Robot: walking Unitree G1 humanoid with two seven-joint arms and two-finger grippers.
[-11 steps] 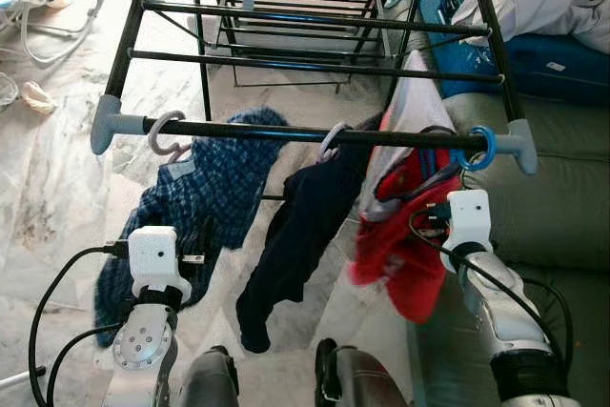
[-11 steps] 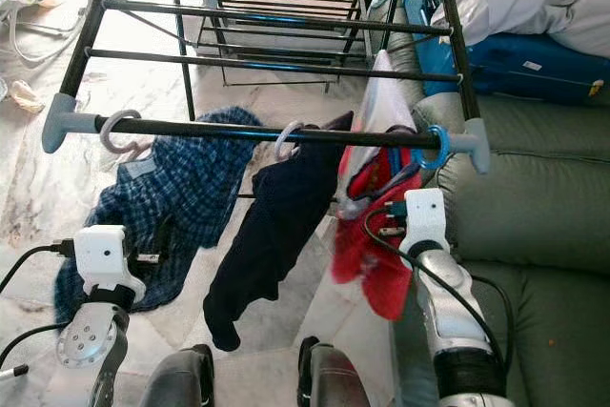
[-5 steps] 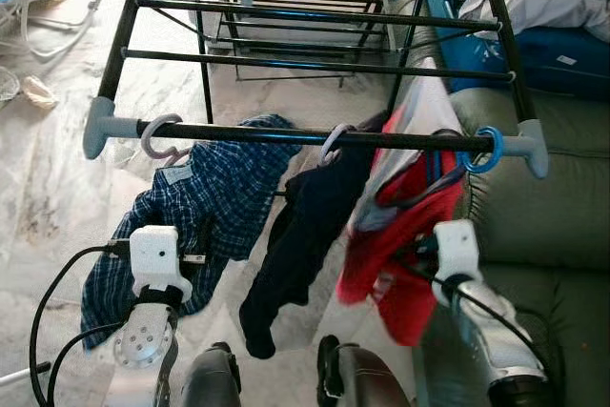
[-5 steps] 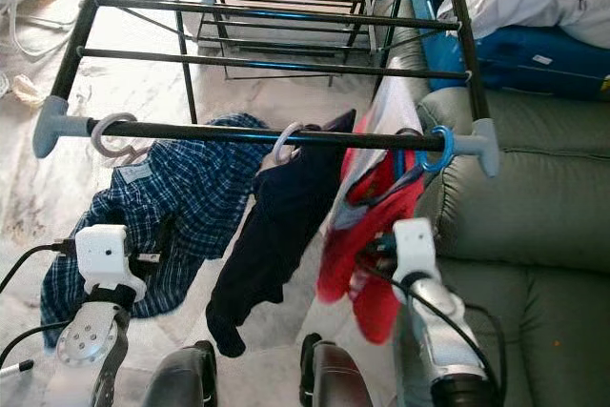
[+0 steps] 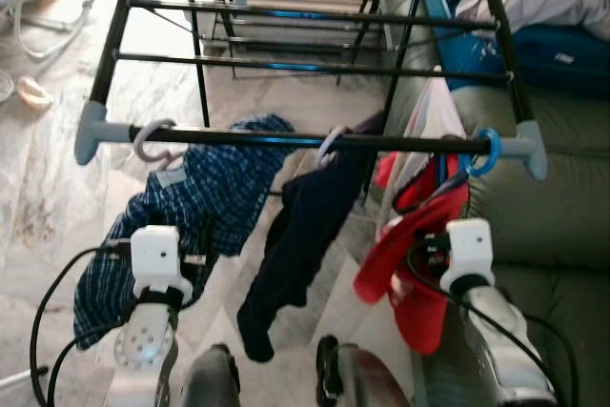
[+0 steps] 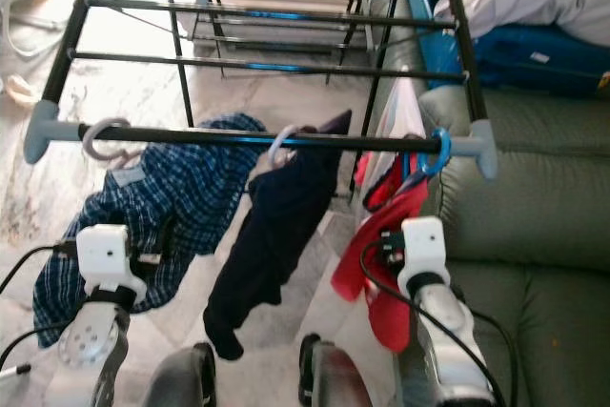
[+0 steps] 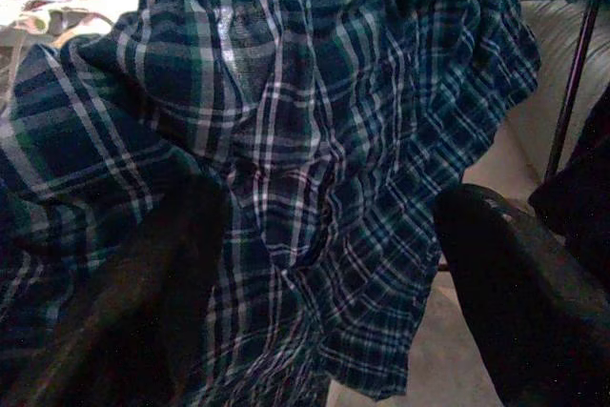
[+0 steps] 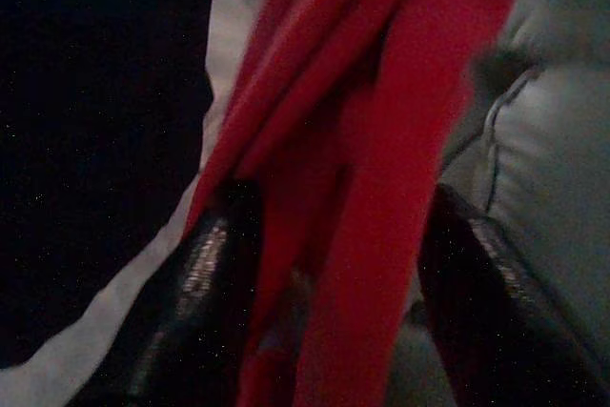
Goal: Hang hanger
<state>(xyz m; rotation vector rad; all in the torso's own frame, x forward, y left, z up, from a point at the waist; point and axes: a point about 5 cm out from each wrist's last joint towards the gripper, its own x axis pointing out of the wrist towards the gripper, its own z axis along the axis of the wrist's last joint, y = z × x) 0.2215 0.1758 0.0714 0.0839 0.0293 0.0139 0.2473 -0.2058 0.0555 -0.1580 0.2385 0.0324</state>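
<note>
While the blue plastic hanger hook (image 5: 482, 151) sits over the black metal rack bar (image 5: 315, 139), the right gripper (image 8: 329, 264) has its fingers spread around the red garment (image 5: 412, 259). Best draw back gently, not snagging cloth. The left gripper (image 7: 324, 274) is released by the blue plaid shirt (image 5: 181, 207).

Glossy metal rack (image 5: 315, 138) (grey plastic ends), cloth shirt (image 7: 315, 159).

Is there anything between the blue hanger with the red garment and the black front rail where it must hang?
Nothing visible. The blue plastic hanger already hooks over the black front rail. Its red garment hangs between the right gripper's open fingers.
</note>
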